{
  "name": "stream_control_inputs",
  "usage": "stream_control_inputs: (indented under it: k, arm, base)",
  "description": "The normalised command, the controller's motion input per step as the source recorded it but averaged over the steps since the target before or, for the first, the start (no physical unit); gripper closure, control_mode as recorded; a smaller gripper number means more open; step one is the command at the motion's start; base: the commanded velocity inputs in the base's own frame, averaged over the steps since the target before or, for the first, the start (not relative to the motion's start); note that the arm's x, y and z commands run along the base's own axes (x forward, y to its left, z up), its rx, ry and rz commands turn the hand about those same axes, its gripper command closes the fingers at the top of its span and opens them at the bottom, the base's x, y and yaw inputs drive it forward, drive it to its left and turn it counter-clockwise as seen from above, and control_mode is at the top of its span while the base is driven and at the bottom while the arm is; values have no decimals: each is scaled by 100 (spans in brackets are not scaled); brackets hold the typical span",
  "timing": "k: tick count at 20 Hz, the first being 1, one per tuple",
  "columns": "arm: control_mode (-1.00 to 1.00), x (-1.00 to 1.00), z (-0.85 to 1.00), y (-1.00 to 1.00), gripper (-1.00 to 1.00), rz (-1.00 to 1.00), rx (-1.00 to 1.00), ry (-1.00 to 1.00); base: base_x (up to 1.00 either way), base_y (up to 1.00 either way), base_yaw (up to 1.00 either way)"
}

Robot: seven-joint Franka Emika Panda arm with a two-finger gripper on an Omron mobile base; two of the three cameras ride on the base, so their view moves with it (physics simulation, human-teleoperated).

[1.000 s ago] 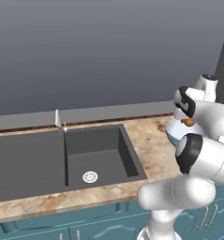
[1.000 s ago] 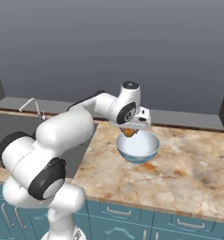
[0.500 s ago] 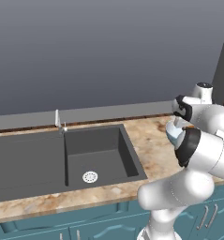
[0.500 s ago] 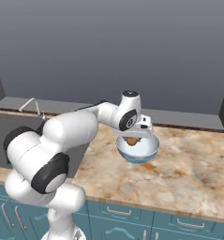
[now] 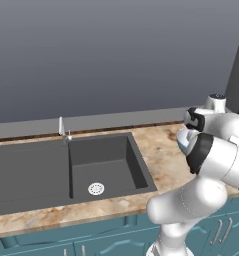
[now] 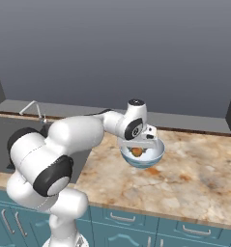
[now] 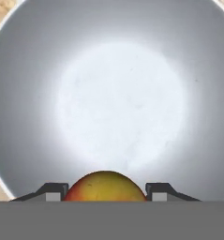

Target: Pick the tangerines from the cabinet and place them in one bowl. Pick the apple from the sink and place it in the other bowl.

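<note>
My gripper [image 7: 105, 192] is shut on the apple [image 7: 105, 186], an orange-red fruit that sits between the two dark fingertips [image 7: 51, 192]. Right below it lies the white inside of a bowl [image 7: 118, 103]. In the right base view the hand hangs low inside this pale-blue bowl [image 6: 153, 157] on the counter, and the apple [image 6: 137, 152] shows within its rim. The dark grey sink [image 5: 51, 172] with its white drain [image 5: 96, 188] lies to the left. In the left base view my own arm hides most of the bowl [image 5: 181, 141].
A small silver tap [image 5: 61, 129] stands behind the sink. The speckled stone counter [image 6: 194, 183] runs to the right of the bowl. Teal drawers [image 6: 126, 222] with silver handles run below the counter edge. A grey wall rises behind.
The hand has come down with the apple, from above the bowl's rim to inside the bowl. The grip stays shut on the fruit.
</note>
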Motion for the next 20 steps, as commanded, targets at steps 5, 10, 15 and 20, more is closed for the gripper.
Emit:
stream_control_inputs:
  k: [5,10,15,20]
  arm:
    - [-100,-5,-10,0,100,0,0,4]
    - [-100,-1,-4,0,100,0,0,4]
    - [-100,0,0,0,-100,0,0,0]
    - [-100,0,0,0,-100,0,0,0]
  base:
    - [0,0,0]
    - [0,0,0]
    - [0,0,0]
    - [0,0,0]
